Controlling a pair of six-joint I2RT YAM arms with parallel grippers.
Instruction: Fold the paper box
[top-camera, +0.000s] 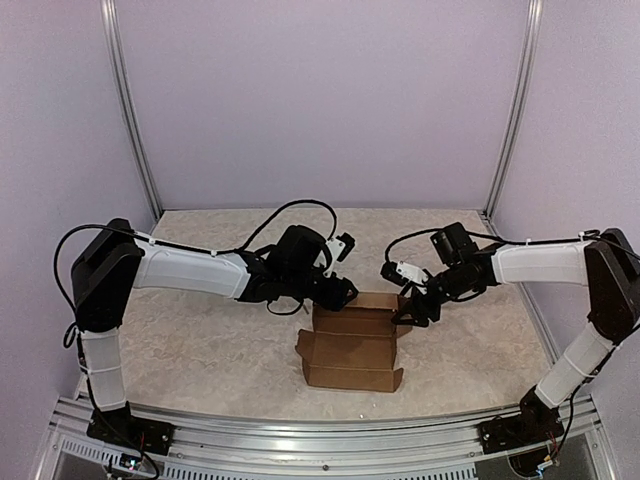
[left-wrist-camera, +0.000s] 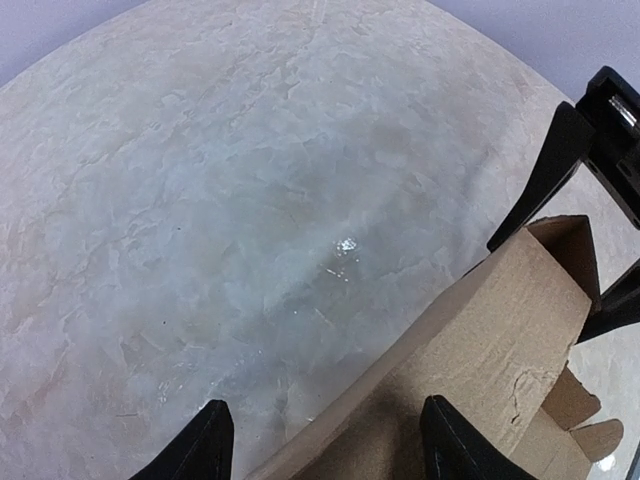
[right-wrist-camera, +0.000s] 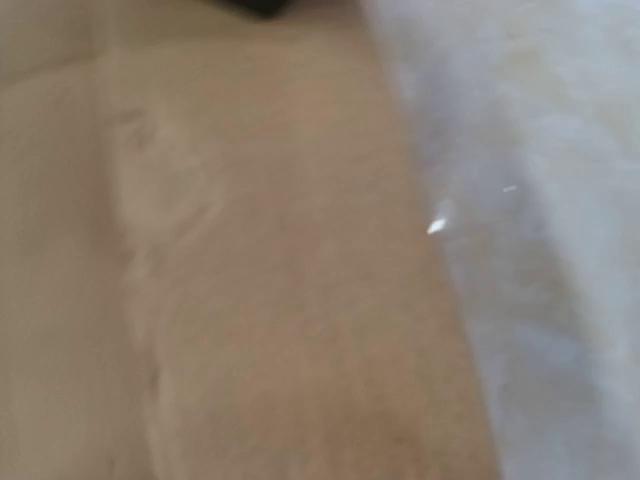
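Note:
The paper box (top-camera: 350, 348) is brown cardboard, partly formed, and sits at the table's middle with flaps sticking out at its front corners. My left gripper (top-camera: 341, 292) is at its back left corner. In the left wrist view its fingers (left-wrist-camera: 448, 448) are spread over a raised, folded cardboard wall (left-wrist-camera: 480, 330), gripping it. My right gripper (top-camera: 414, 310) is at the back right corner. Its black fingers (left-wrist-camera: 545, 175) stand on either side of that wall's end, and I cannot tell whether they pinch it. The right wrist view is a blur of cardboard (right-wrist-camera: 250, 280) with no fingers showing.
The table top (top-camera: 200, 340) is pale and marbled, walled in by lilac panels. An aluminium rail (top-camera: 300, 425) runs along the near edge by the arm bases. Black cables loop above the left arm (top-camera: 290, 210).

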